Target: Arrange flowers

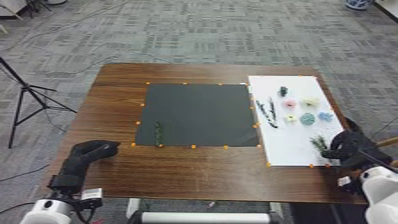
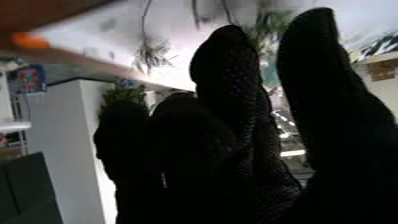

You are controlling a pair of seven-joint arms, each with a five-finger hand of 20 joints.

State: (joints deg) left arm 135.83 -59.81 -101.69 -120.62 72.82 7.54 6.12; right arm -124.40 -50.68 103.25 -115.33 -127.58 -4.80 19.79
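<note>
Wooden table (image 1: 204,175) in the head view supports a dark mat (image 1: 195,112) and a white board (image 1: 289,142) bearing flowers (image 1: 307,119). One green stem (image 1: 159,134) lies on the mat. Left hand (image 1: 89,150) is at near left, nearly closed. Right hand (image 1: 353,146) is beside a leafy sprig (image 1: 320,143). Right wrist view: fingers (image 2: 229,75) are curled, thumb (image 2: 311,55) apart; cannot tell whether sprig is held.
</note>
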